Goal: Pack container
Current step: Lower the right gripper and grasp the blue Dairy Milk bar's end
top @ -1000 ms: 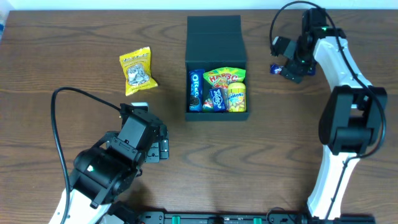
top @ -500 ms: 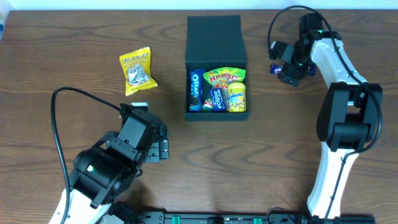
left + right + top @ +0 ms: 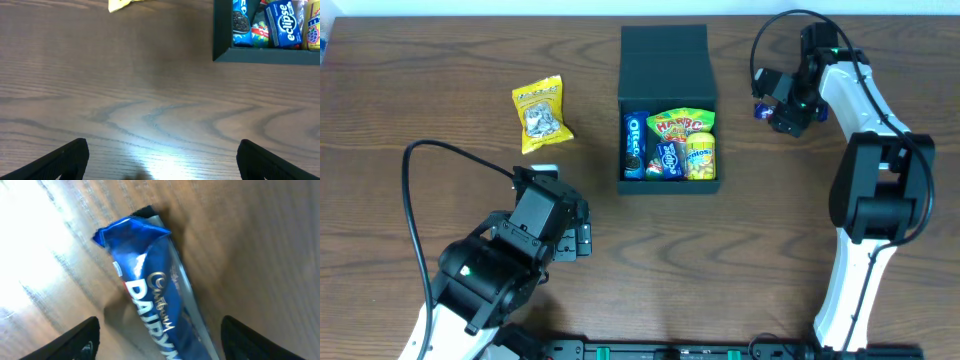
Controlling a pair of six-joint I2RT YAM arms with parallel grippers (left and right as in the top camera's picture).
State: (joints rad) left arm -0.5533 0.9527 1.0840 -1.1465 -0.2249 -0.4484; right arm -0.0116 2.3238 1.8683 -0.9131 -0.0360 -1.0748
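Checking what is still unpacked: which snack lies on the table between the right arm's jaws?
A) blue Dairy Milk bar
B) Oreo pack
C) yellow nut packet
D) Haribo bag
A: the right wrist view shows the blue Dairy Milk bar lying on the wood between the right jaws.

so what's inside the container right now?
The container holds an Oreo pack, Haribo bag, Eclipse pack and yellow packet. They cover its floor; anything underneath is hidden.
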